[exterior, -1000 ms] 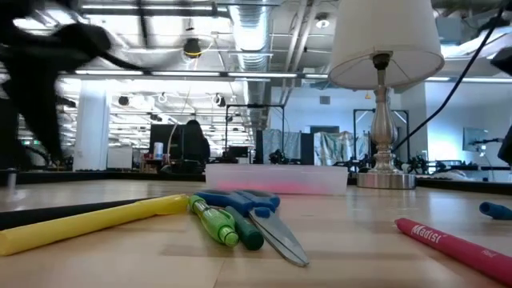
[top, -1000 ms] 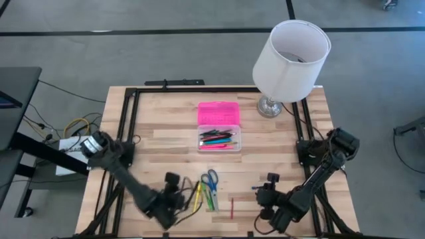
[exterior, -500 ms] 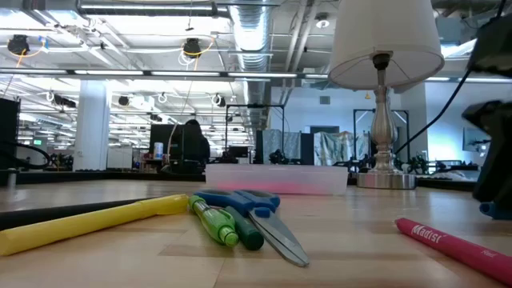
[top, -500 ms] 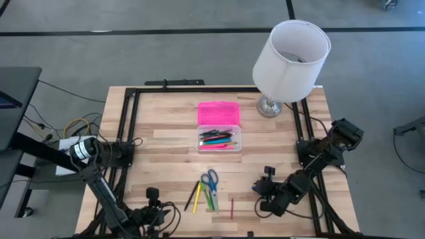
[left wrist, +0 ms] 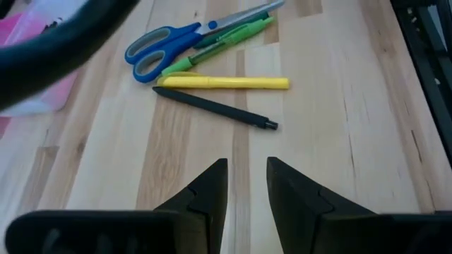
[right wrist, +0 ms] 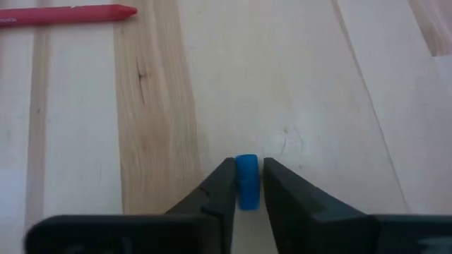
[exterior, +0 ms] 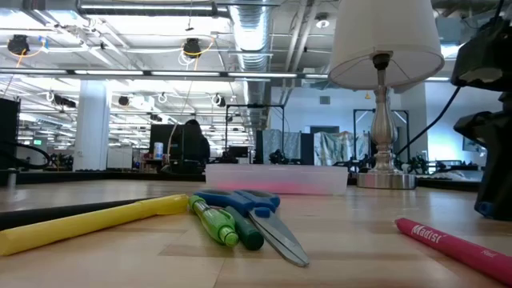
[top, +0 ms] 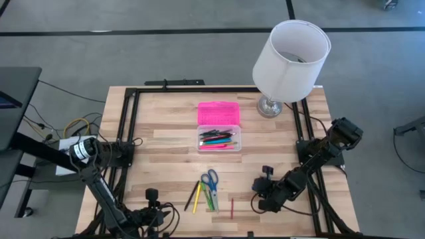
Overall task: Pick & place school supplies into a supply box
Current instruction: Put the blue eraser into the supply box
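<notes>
Desk (top: 166,143): pale wood planks with a black frame along its edges. Lying on it: clear supply box (top: 219,139) near the middle holding pens, its pink lid (top: 218,113) open flat behind it. Lamp (top: 290,53) on a silver base at the far right corner. Toward the near edge, a cluster: blue-handled scissors (top: 210,179), green pens (top: 212,198), yellow marker (top: 197,198), black pen (top: 190,195). Red crayon (top: 232,208) lies apart to their right. Small blue piece (right wrist: 246,180) lies on the wood further right

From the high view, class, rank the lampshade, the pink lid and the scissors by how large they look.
1. Lampshade, though it stands nearer the camera, which enlarges it.
2. Pink lid.
3. Scissors.
</notes>
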Available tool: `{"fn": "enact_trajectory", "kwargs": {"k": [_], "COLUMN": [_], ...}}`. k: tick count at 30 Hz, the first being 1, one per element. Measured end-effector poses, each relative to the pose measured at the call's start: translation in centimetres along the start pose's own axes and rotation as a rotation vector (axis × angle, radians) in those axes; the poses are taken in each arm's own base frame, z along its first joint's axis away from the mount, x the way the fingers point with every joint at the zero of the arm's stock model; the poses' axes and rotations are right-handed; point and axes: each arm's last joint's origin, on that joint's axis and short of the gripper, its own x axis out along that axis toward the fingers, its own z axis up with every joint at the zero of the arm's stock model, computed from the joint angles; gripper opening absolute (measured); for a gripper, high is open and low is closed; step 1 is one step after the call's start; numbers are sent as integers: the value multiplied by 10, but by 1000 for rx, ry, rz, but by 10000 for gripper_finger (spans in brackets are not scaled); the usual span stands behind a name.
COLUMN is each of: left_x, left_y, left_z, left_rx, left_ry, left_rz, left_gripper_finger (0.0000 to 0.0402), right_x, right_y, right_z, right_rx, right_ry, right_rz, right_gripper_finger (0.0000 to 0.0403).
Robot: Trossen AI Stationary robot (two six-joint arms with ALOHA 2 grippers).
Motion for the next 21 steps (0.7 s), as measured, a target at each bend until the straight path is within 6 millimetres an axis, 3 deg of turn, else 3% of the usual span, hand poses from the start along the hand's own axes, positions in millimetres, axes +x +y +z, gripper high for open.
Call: {"fn": "enact_trajectory", "kwargs": {"k": [6,13,21], "left_x": [0,0,0], "left_y": [0,0,-1], "left_z": [0,1,2], "left_rx": [0,-4,-9], "left_ry": [-5,-14,-41], "left_rz": [4,5,10], "left_gripper_finger": [95,95,95], "right_x": [-1,-2,2], "right_y": [0,3,-7], "right_z": [0,6,42], "right_rx": [2,-40,-104], "right_ry": [0,2,-14], "right_rz": [5,3,-23], "right_gripper_finger": [7,12,6]}}
